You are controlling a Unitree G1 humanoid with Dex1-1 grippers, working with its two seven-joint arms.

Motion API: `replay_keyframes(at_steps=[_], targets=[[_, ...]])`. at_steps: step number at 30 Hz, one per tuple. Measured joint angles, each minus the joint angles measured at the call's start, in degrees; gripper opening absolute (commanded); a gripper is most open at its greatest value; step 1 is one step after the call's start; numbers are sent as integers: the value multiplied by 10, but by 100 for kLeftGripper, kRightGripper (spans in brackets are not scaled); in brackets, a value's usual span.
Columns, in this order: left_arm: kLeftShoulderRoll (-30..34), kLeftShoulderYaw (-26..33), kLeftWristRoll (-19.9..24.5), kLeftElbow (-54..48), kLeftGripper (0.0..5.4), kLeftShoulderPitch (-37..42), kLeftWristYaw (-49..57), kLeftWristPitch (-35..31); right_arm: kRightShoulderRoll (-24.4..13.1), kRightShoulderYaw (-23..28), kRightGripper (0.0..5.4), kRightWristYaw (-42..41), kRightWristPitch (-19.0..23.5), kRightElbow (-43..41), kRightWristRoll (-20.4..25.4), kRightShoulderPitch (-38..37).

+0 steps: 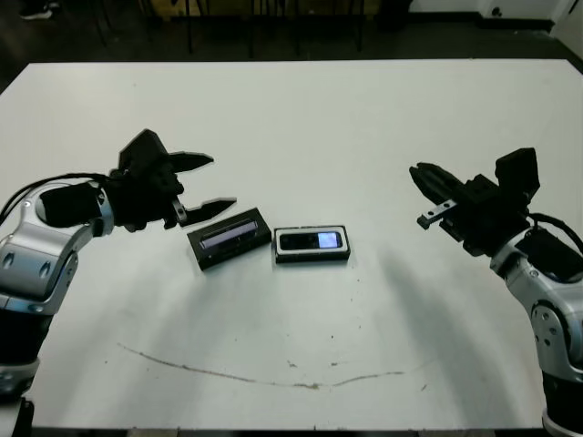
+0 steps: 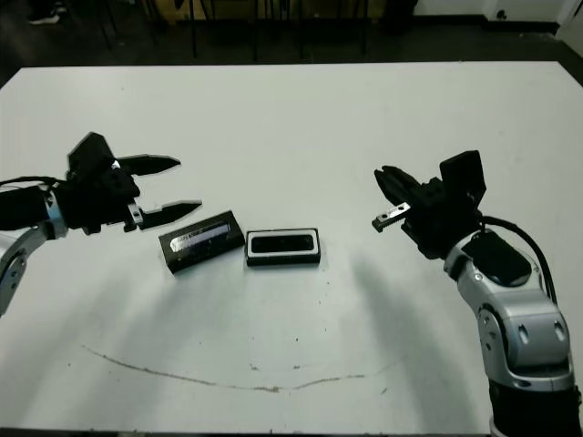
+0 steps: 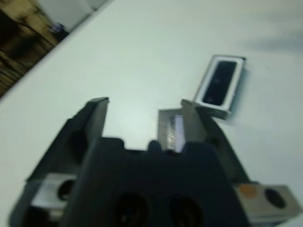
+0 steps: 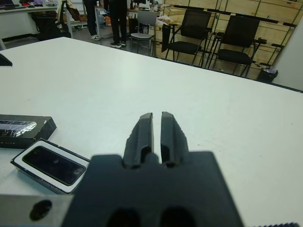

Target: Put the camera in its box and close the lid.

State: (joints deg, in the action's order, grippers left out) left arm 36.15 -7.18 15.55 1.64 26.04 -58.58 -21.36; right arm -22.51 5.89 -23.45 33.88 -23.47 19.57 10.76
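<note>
Left end effector [image 1: 205,184] spread wide beside lid [image 1: 230,238]; right end effector [image 1: 424,180] closed, empty; no legible writing.

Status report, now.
Left gripper open beside flat black lid. Right gripper shut, empty. Slim black camera in white-lined box, uncovered.

no legible text or labels

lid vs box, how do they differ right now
The lid lies skewed on the table, while the box lies square to the table's edge. The lid shows a greyish glossy strip on top; the box shows a white lining with the camera in it. Both are small, black, rectangular and lie side by side, ungripped.
</note>
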Motion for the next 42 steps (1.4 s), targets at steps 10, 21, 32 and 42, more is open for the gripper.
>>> replay_keyframes(at_steps=[10,21,32,42], targets=[[1,-31,-10,83,539,17,-95,32,0,-3,0,3,0,1,-1,1],[1,-38,-44,122,539,19,-102,60,0,-14,0,3,-8,5,-14,2],[-5,-44,-70,141,539,5,-78,81,-2,-15,0,2,-10,14,-16,2],[-6,-62,-67,144,539,-8,-125,94,-3,-19,0,4,-10,13,-30,2]])
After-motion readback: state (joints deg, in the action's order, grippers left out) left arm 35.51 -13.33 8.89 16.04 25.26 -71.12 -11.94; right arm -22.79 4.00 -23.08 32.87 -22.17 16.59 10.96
